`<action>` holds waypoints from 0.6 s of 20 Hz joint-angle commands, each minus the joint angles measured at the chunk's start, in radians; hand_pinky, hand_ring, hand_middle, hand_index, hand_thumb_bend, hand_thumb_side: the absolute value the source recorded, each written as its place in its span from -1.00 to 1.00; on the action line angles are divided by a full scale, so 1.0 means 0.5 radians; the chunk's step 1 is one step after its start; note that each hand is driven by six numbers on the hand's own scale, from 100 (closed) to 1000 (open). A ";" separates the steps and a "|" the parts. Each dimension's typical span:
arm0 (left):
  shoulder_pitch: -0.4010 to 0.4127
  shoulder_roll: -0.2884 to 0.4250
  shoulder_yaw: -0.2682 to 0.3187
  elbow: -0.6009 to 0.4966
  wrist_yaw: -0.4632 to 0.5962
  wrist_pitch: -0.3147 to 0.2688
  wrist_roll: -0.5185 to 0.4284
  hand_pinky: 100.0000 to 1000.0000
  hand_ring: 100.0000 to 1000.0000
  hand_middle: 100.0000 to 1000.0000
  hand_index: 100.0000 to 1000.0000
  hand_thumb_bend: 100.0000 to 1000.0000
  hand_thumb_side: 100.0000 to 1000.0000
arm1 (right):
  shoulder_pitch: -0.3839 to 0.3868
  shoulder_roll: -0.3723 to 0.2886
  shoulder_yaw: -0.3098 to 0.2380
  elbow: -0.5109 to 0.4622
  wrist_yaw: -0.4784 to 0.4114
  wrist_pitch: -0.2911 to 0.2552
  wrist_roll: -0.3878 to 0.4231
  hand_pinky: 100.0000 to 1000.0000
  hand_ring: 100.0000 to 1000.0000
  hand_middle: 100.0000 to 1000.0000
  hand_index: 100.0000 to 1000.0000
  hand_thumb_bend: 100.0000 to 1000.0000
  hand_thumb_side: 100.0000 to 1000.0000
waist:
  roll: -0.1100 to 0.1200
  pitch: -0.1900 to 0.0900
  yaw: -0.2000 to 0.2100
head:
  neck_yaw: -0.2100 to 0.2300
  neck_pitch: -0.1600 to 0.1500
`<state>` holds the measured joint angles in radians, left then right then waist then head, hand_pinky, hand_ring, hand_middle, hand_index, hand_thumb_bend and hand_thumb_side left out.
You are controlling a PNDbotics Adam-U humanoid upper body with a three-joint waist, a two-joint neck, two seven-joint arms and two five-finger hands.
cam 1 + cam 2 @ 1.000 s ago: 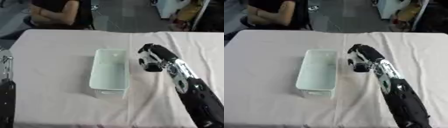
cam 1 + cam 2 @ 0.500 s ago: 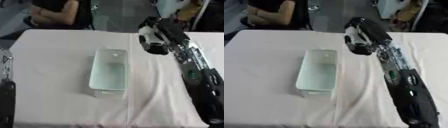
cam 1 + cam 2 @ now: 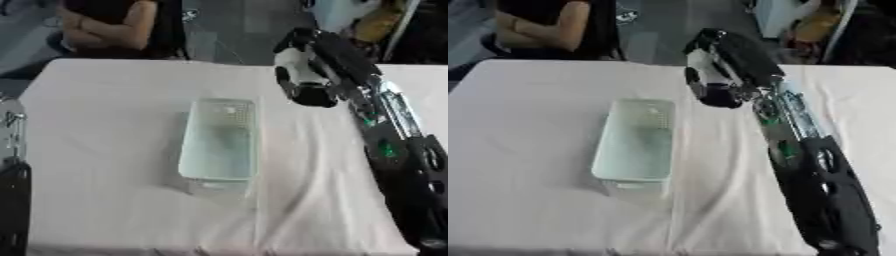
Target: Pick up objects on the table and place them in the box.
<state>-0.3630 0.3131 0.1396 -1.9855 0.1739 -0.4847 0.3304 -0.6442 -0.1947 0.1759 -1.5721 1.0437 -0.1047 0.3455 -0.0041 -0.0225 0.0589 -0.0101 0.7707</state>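
Observation:
A pale, see-through rectangular box (image 3: 219, 145) stands open in the middle of the white-clothed table (image 3: 105, 200), and I see nothing inside it. My right hand (image 3: 325, 60) is raised above the table, just beyond the box's far right corner. Its fingers are curled round a white object. The right forearm (image 3: 798, 145) runs down the right side of the view. My left hand (image 3: 9, 130) shows only as a sliver of silver and black at the left edge, well away from the box.
The table's far edge (image 3: 201, 62) lies just behind the raised hand. Beyond it are a dark floor and some yellow and white clutter (image 3: 376, 20) at the upper right. Folds in the cloth run past the box's near end.
My right hand has risen from beside the box and moved toward the far side, carrying the white object. The box has not moved.

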 commanded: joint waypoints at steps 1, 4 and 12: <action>-0.036 0.025 -0.007 -0.029 0.005 0.001 -0.010 0.47 0.52 0.54 0.55 -0.57 1.00 | -0.112 -0.043 0.045 -0.072 -0.040 -0.046 0.017 -1.00 -0.72 -0.55 -0.55 -1.00 -1.00 | 0.002 -0.023 0.008 | -0.021 -0.001; -0.043 0.023 -0.016 -0.029 0.009 0.004 -0.017 0.47 0.53 0.54 0.55 -0.57 1.00 | -0.212 -0.038 0.122 -0.064 -0.093 -0.112 0.051 -1.00 -0.71 -0.55 -0.56 -1.00 -1.00 | 0.000 -0.021 0.019 | -0.044 -0.001; -0.066 0.007 -0.030 -0.029 0.024 0.001 -0.039 0.47 0.53 0.54 0.55 -0.55 1.00 | -0.333 0.014 0.213 0.020 -0.147 -0.208 0.105 -1.00 -0.69 -0.56 -0.56 -1.00 -1.00 | -0.012 -0.018 0.034 | -0.069 -0.001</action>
<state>-0.3804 0.3121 0.1234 -1.9855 0.1808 -0.4817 0.3152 -0.7748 -0.1872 0.2840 -1.5528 0.9754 -0.2013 0.3989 -0.0135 -0.0226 0.0743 -0.0356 0.7707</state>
